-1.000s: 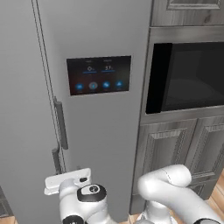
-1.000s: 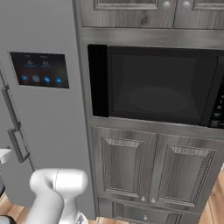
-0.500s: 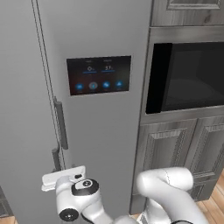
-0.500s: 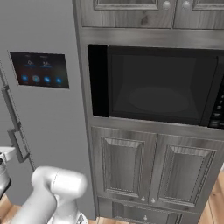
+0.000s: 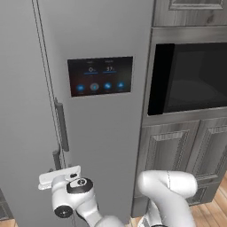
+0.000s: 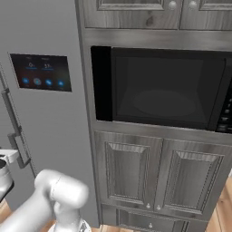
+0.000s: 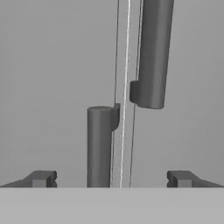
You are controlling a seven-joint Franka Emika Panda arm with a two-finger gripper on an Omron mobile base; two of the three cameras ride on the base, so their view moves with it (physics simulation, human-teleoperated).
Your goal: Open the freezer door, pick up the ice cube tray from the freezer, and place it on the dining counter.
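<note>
A: What is in the left base view?

B: The tall plain matte-grey freezer door (image 5: 22, 111) is at the left, shut, with its dark vertical bar handle (image 5: 56, 159) low beside the seam. Right of the seam is the grey door with the dark touchscreen panel (image 5: 100, 76); its own dark bar handle (image 5: 62, 126) stands higher. The white arm's hand (image 5: 60, 175) is low, close in front of the freezer door's handle. Further right are the black built-in oven window (image 5: 190, 77) and grey wood cabinet fronts (image 5: 186, 146).

A: And the right base view?

B: The same scene from the other side. The touchscreen panel (image 6: 41, 72) is at the left, and the bar handle of that door (image 6: 13, 129) is below it. The black oven window (image 6: 163, 88) is in the middle, with two grey wood cabinet doors (image 6: 158, 176) under it. A white part of the hand (image 6: 8, 156) shows at the left edge.

A: What about the claw?

B: In the hand view the two-finger gripper (image 7: 109, 179) is released, the dark fingertips (image 7: 41, 178) far apart. Between them rises the freezer door's handle (image 7: 99, 146), nearer the left tip, touching neither. The other door's handle (image 7: 153, 52) is higher, across the seam.

A: And the ice cube tray?

B: I cannot tell; the freezer door is closed in front of it.
</note>
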